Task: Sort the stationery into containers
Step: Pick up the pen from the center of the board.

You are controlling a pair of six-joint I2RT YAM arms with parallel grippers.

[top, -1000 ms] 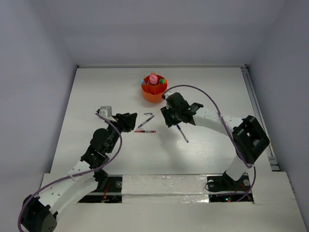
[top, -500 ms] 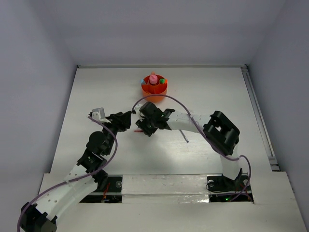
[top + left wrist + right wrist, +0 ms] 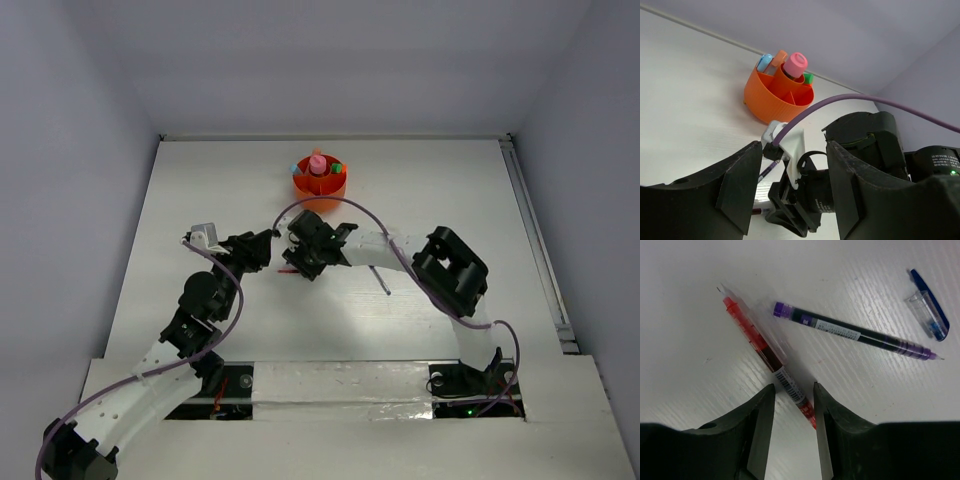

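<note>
Red hardly shows from above, because the right gripper point(image 3: 297, 266) sits over the red pen point(image 3: 762, 342). The purple pen point(image 3: 855, 333) and the blue cap point(image 3: 929, 310) are hidden from above too. In the right wrist view, the red pen's lower end is cut off behind the black fingers point(image 3: 757, 425). A purple cable point(image 3: 850, 100) and the right arm point(image 3: 440, 270) block much of the left wrist view.

The orange cup point(image 3: 320, 183) stands at 12 o'clock on the white table point(image 3: 450, 200), well apart from the pens. In it stand a pink bottle point(image 3: 795, 64), a light-blue marker point(image 3: 764, 62), an orange marker point(image 3: 781, 56) and a green marker point(image 3: 808, 78). A dark pen point(image 3: 383, 283) lies alone at 4 o'clock from the right gripper. The purple pen lies at 12 o'clock from the red pen.

The right arm reaches across toward 9 o'clock with its claw pointing down. Its jaws are spread on both sides of the red pen, and a thin strip of table shows on one side. The left gripper point(image 3: 794, 150) hangs just beside it, its claw half open and holding nothing.
</note>
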